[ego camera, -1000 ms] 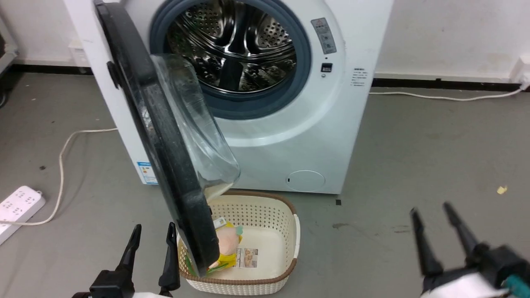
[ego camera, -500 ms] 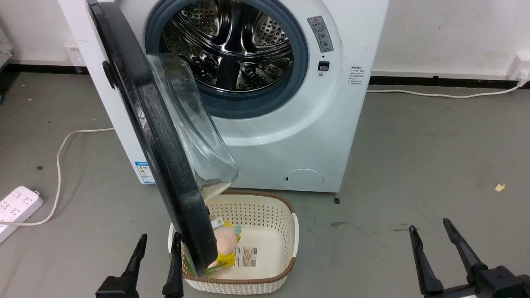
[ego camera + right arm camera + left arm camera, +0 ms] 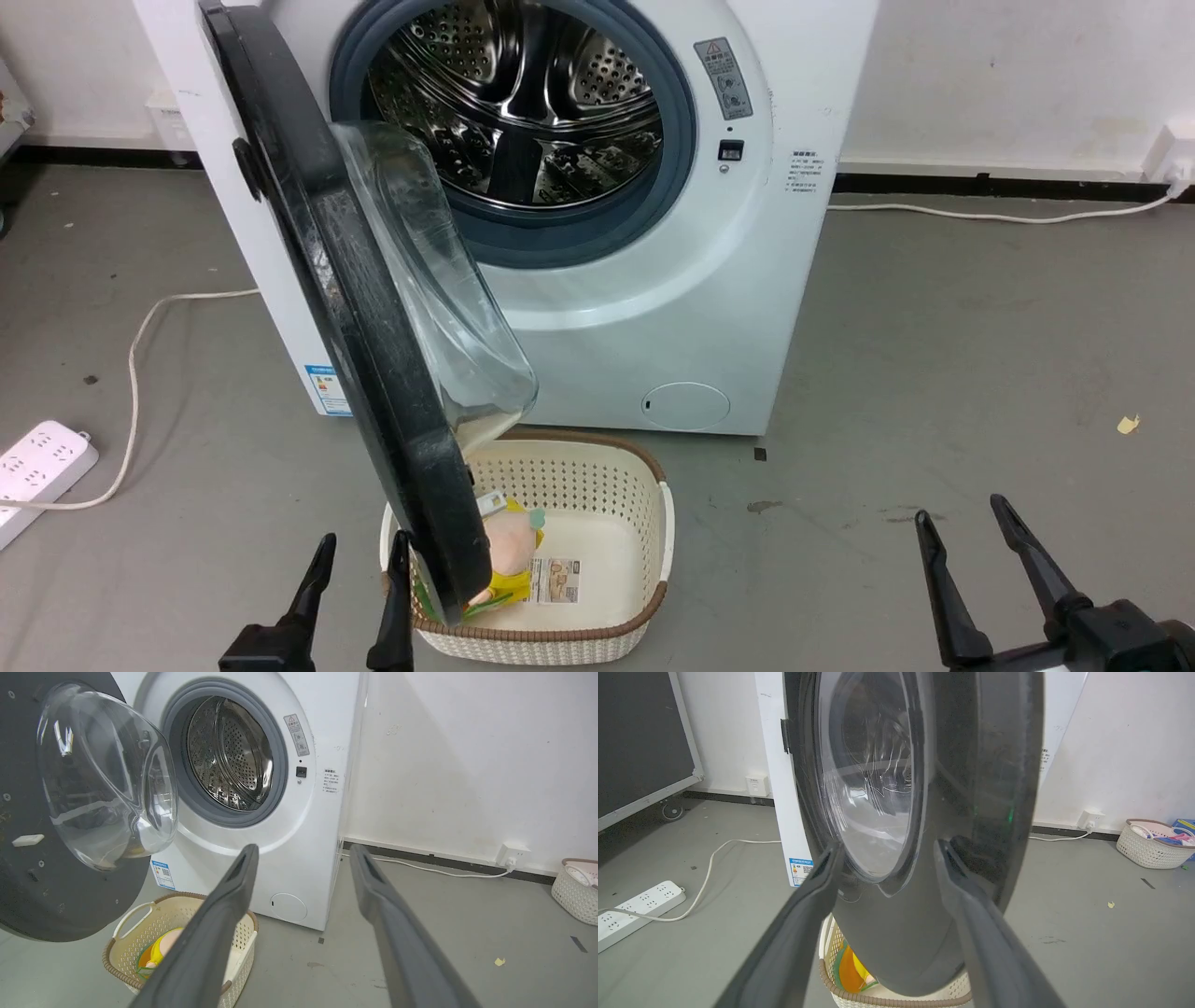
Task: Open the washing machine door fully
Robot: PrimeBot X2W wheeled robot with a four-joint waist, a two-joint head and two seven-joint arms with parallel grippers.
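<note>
Head view. A: How far has the robot got?

B: The washing machine door (image 3: pixel 345 308) is unlatched and stands about square to the front of the washing machine (image 3: pixel 653 308). It is edge-on to the camera, with its lower edge over the cream basket (image 3: pixel 579 476). By the look of it the job is partly done: the door seems to have more swing left toward the robot's left before it counts as fully open.

A: And the grippers?

B: The left gripper (image 3: pixel 364 539) sits low, just beside the door's bottom edge, fingers spread and empty. Whether a finger touches the door cannot be told. The right gripper (image 3: pixel 959 509) is well apart on the right, also spread and empty.

A: Containers?

B: The drum (image 3: pixel 523 93) looks bare as far as it shows. The basket holds a yellow-and-pink item (image 3: pixel 513 551) and a small printed card (image 3: pixel 557 579).

Left wrist view. A: Anything more?

B: The door's glossy outer face (image 3: pixel 962 765) rises close ahead of the left gripper (image 3: pixel 888 845), whose fingers are parted with nothing between them. The basket (image 3: pixel 831 942) sits beneath the door. A second basket (image 3: pixel 1148 849) by the wall holds pink and blue cloth.

Right wrist view. A: And from the other side?

B: The door's inner face (image 3: pixel 46 896) and its glass bowl (image 3: pixel 107 774) face the right gripper (image 3: pixel 302 848), which is wide and empty. The drum (image 3: pixel 229 760) gapes open, and the basket (image 3: pixel 140 914) lies below the door.
</note>
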